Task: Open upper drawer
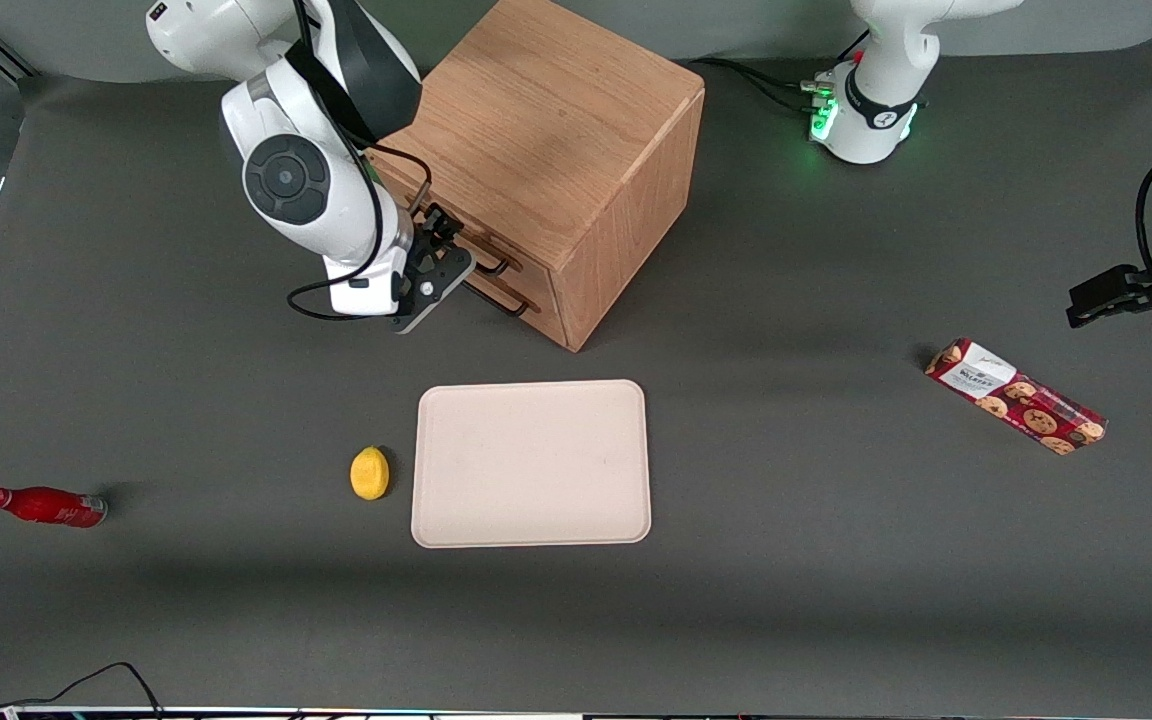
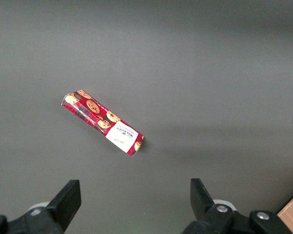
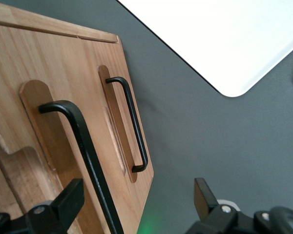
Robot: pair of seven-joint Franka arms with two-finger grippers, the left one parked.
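The oak cabinet (image 1: 556, 130) stands on the grey table with both drawer fronts flush. The upper drawer (image 1: 536, 282) carries a thin black bar handle (image 1: 492, 263); the lower drawer's matching handle (image 1: 508, 303) sits just below it. My right gripper (image 1: 444, 250) is right in front of the upper drawer, at its handle. In the right wrist view my gripper (image 3: 136, 191) is open, and the upper handle (image 3: 85, 156) runs between the two fingers, close to one fingertip (image 3: 74, 191). The lower handle (image 3: 132, 126) and the upper drawer front (image 3: 49, 129) show past it.
A beige tray (image 1: 531, 463) lies nearer the front camera than the cabinet, with a yellow lemon (image 1: 369, 473) beside it. A red bottle (image 1: 44, 506) lies toward the working arm's end of the table. A red cookie box (image 1: 1016, 396) lies toward the parked arm's end.
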